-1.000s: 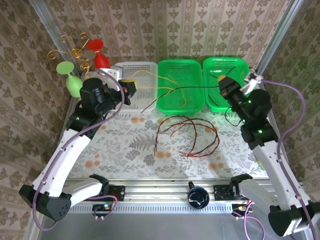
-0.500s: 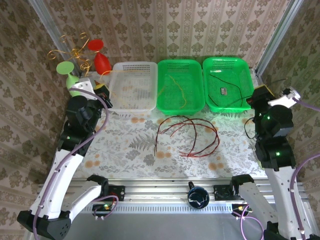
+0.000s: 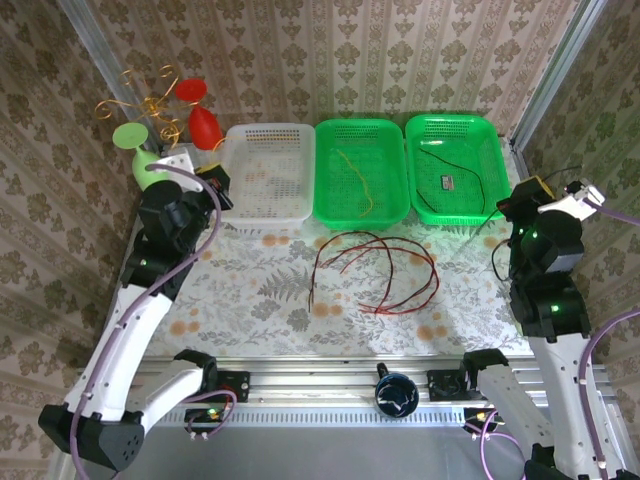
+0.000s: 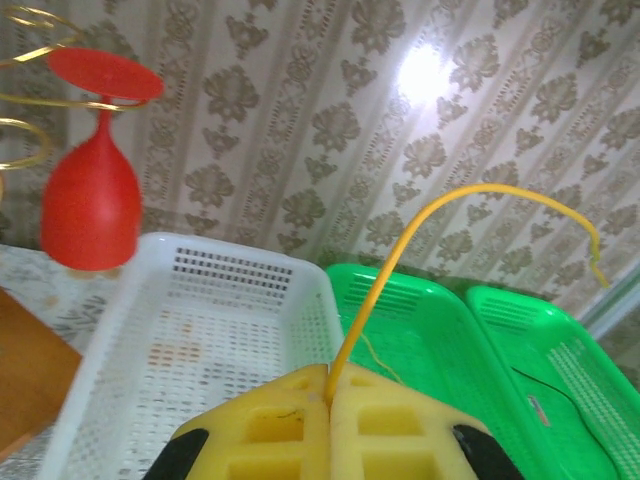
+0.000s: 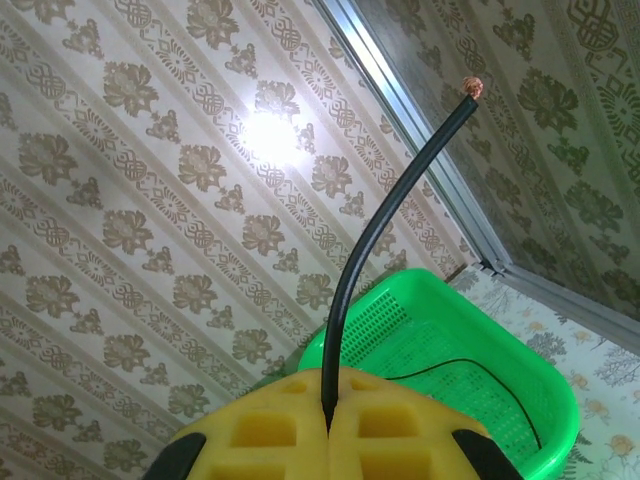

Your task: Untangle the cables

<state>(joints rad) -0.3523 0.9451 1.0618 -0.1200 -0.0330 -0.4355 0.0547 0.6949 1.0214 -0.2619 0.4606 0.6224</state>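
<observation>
My left gripper (image 3: 215,181) hangs by the white basket's left end, shut on a yellow cable (image 4: 400,250) that rises from between the foam pads (image 4: 270,430) and arcs right. A thin yellow cable (image 3: 352,180) lies in the middle green basket (image 3: 330,214). At the far right my right gripper (image 3: 534,190) is shut on a black cable (image 5: 345,290) whose bare tip points up; black cable (image 3: 470,172) also runs through the right green basket (image 3: 415,210). The red cables (image 3: 375,268) loop loosely on the patterned tabletop in front of the baskets.
A white basket (image 3: 265,218) stands left of the two green ones. Red (image 3: 203,122) and green (image 3: 146,168) plastic goblets and gold curled wire (image 3: 150,100) crowd the back left corner. Wallpapered walls and metal posts (image 3: 545,80) close in the sides.
Both arms have drawn apart from the baskets, the left one leftward and the right one rightward. The yellow and black cables that crossed over the baskets are now apart, still held in my left and right grippers.
</observation>
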